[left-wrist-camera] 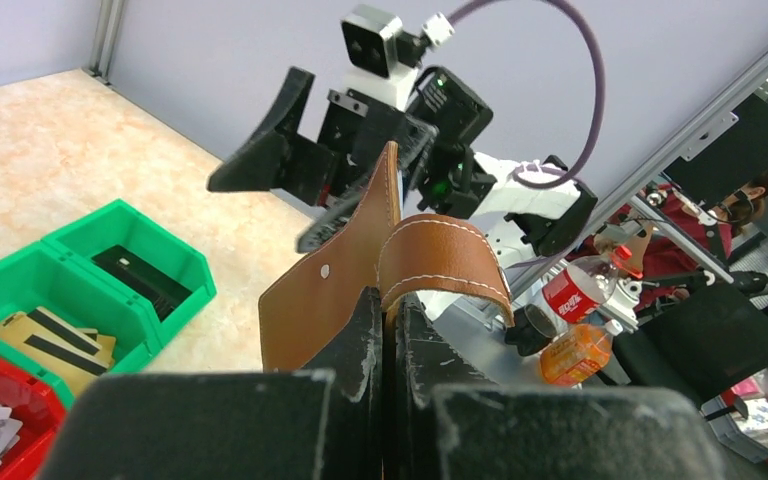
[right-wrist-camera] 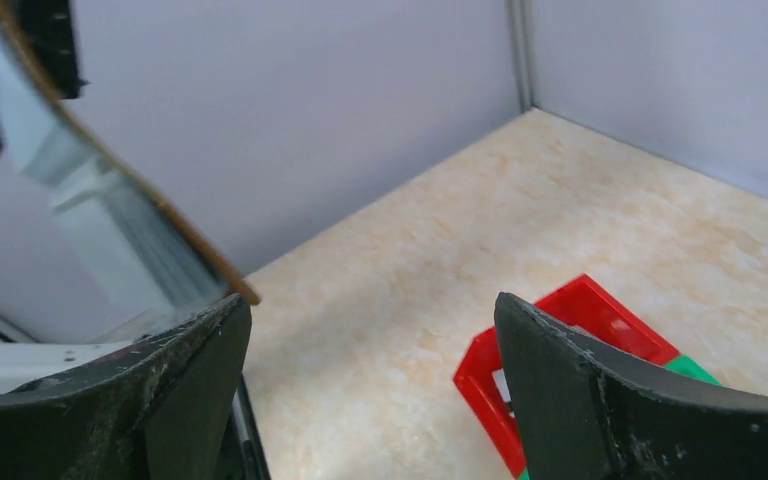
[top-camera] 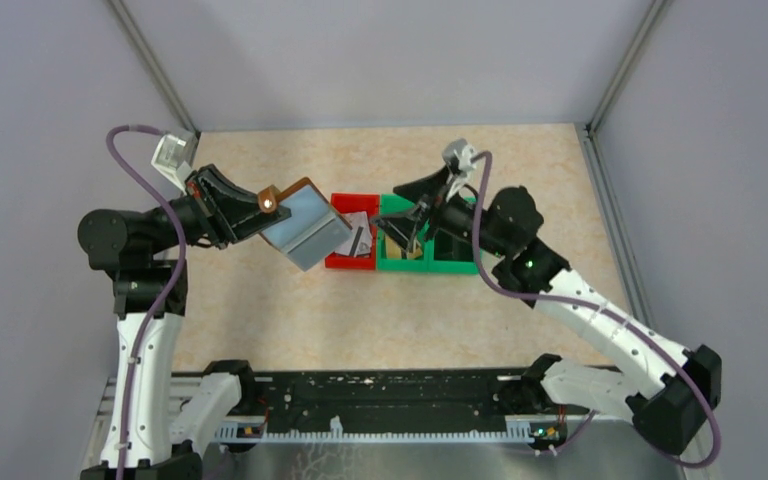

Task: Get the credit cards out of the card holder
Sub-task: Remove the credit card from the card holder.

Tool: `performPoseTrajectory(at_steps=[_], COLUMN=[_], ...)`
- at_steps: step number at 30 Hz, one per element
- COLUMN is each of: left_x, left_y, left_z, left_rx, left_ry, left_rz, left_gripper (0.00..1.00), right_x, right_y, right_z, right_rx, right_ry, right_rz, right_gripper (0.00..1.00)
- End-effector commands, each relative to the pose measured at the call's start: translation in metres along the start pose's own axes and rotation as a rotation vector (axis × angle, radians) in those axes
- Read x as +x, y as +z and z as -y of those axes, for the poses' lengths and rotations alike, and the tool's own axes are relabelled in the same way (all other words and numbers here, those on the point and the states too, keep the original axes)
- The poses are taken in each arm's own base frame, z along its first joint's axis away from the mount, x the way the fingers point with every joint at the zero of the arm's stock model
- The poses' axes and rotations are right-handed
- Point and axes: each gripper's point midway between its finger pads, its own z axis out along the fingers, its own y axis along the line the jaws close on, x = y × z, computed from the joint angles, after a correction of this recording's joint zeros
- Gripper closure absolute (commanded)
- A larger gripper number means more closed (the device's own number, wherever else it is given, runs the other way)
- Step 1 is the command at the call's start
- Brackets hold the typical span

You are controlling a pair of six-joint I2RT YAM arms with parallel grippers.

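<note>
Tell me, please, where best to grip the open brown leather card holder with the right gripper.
Probably its free edge opposite the snap tab, from the side of the right gripper: the brown leather card holder hangs open in mid-air, and the left gripper pinches the tab end.

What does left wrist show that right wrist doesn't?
Left wrist only: left gripper shut on the holder, brown outside showing; gold card and dark card in the green bins. Right wrist only: the holder's pale inside. Both: holder, open right gripper, red bin, table, wall corner.
</note>
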Motion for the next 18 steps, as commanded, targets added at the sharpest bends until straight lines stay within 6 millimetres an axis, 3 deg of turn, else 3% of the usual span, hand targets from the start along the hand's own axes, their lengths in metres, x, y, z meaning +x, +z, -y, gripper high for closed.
performPoseTrajectory(at_steps=[1, 5, 14, 18], left_x=[-0.004, -0.003, -0.002, -0.002], left_y=[0.000, 0.000, -0.001, -0.001], left_z=[0.007, 0.006, 0.007, 0.007], left_rx=[0.020, 0.021, 0.019, 0.018], left_ry=[0.018, 0.008, -0.008, -0.011], left_rz=[0.012, 0.010, 0.009, 0.008], left_gripper=[1.00, 1.00, 1.00, 1.00], right_x=[-0.020, -0.008, -0.002, 0.001], right_y=[-0.018, -0.022, -0.007, 0.004], right_z=[-0.040, -0.050, -0.077, -0.078], right_rx=[-0.220, -0.281, -0.386, -0.380], right_ry=[-0.010, -0.023, -0.047, -0.048], right_rz=[0.194, 0.186, 0.171, 0.151], right_gripper=[0.09, 0.06, 0.04, 0.04])
